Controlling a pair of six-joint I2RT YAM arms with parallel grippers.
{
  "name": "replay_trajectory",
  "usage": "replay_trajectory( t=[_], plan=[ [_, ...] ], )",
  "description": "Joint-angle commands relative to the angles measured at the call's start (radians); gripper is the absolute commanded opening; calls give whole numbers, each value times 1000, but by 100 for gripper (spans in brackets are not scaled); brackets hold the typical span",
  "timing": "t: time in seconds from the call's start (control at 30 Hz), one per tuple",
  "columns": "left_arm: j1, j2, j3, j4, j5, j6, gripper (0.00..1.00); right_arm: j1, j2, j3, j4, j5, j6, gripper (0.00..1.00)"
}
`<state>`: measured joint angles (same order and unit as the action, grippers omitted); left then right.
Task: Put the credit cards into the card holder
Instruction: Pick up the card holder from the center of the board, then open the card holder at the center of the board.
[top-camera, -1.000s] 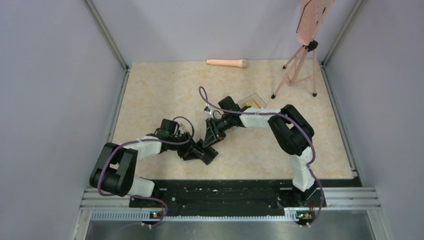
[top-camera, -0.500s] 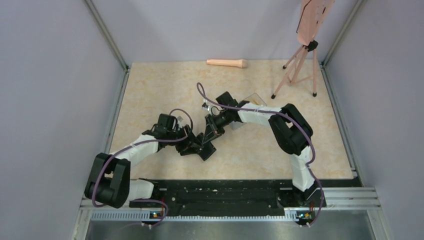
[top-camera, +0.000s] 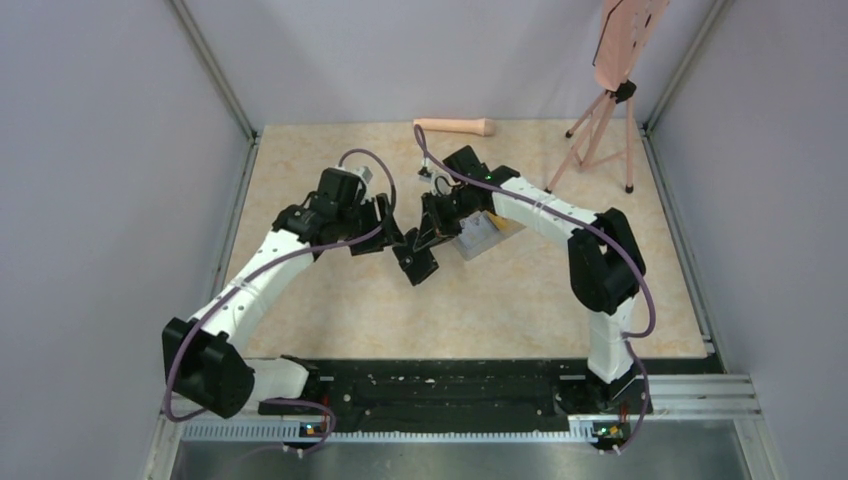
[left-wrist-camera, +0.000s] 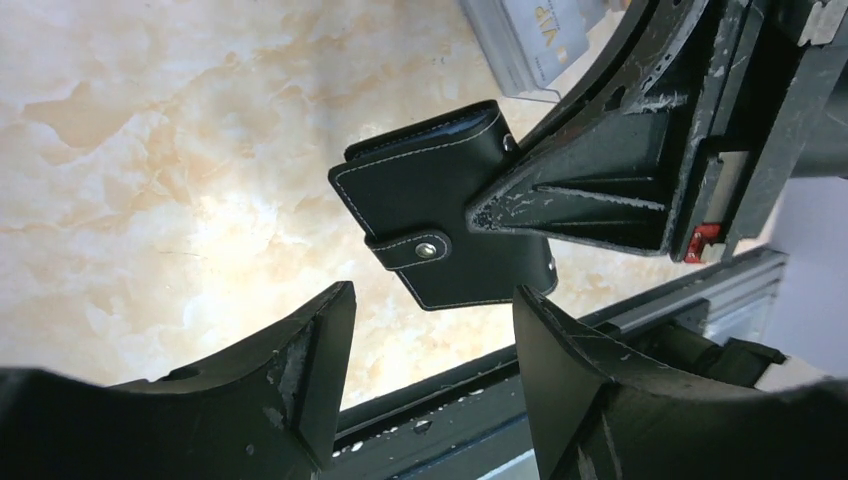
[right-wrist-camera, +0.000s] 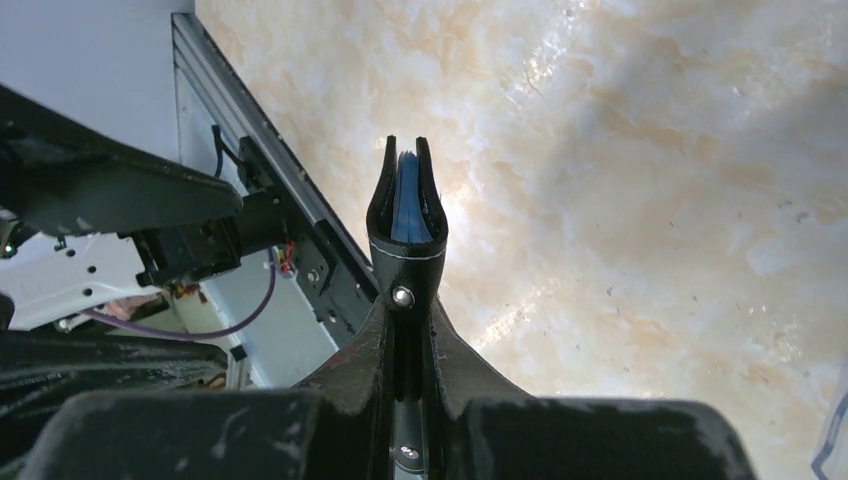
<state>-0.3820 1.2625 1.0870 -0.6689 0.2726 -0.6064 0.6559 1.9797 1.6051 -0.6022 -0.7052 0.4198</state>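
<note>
The right tool (left-wrist-camera: 490, 210) is clamped on an edge of the folded card holder (left-wrist-camera: 430, 215), just beside the clear box (top-camera: 470, 245) that holds the cards (left-wrist-camera: 545, 30). The left tool (left-wrist-camera: 432, 310) stands spread apart, farther from the box, gripping nothing. The holder looks light and floppy, so its free flap is probably the place to pinch; the cards seem thin, stiff and slick.

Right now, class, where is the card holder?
Top view: the card holder is mid-table, clamped in the right fingers, between the open left fingers and the clear box.
</note>
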Motion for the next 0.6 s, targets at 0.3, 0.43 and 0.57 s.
replay_trajectory(
  t=[0.3, 0.43, 0.57],
  plan=[
    [-169, 205, 183, -122, -247, -35, 64, -53, -48, 80, -68, 39, 86, 0],
    [-175, 253, 187, -78, -218, -49, 63, -58, -48, 81, -68, 28, 90, 0],
    [-188, 296, 201, -50, -208, -56, 63, -61, -47, 72, -68, 10, 92, 0]
  ],
)
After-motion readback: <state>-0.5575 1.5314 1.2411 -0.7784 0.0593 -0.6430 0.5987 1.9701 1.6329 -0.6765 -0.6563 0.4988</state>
